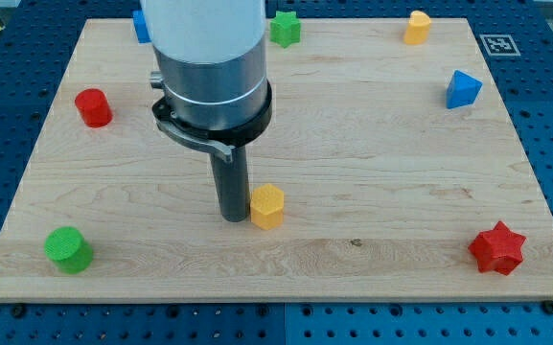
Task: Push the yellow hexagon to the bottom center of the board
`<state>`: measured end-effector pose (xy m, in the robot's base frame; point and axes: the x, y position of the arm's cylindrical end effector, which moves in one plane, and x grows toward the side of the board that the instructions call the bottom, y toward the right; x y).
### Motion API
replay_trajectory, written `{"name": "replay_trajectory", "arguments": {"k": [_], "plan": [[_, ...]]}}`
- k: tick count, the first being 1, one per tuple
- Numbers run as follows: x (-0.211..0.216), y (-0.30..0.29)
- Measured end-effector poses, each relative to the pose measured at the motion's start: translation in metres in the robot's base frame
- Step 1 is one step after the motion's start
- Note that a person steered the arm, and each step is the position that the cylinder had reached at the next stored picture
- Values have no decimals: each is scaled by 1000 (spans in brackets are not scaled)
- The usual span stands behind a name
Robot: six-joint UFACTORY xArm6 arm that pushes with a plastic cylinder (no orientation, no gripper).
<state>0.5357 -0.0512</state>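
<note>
The yellow hexagon (pixel 267 205) sits on the wooden board (pixel 372 192), a little below the board's middle and slightly left of centre. My tip (pixel 234 217) is down on the board, touching the hexagon's left side. The rod rises from there to the big grey arm body, which fills the view's upper left-centre.
A red cylinder (pixel 93 107) is at the left. A green cylinder (pixel 68 249) is at the bottom left. A red star (pixel 497 248) is at the bottom right. A blue triangular block (pixel 463 89), a yellow block (pixel 416 27), a green star (pixel 285 28) and a partly hidden blue block (pixel 140 23) lie along the top and right.
</note>
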Motion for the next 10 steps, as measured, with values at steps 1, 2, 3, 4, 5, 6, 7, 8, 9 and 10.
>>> {"name": "replay_trajectory", "arguments": {"k": [1,2,3,4,5,6,7,8,9,10], "plan": [[-31,-5],[-31,11],[-26,30],[-20,50],[-7,52],[8,52],[17,52],[-15,52],[-91,52],[-122,53]]}}
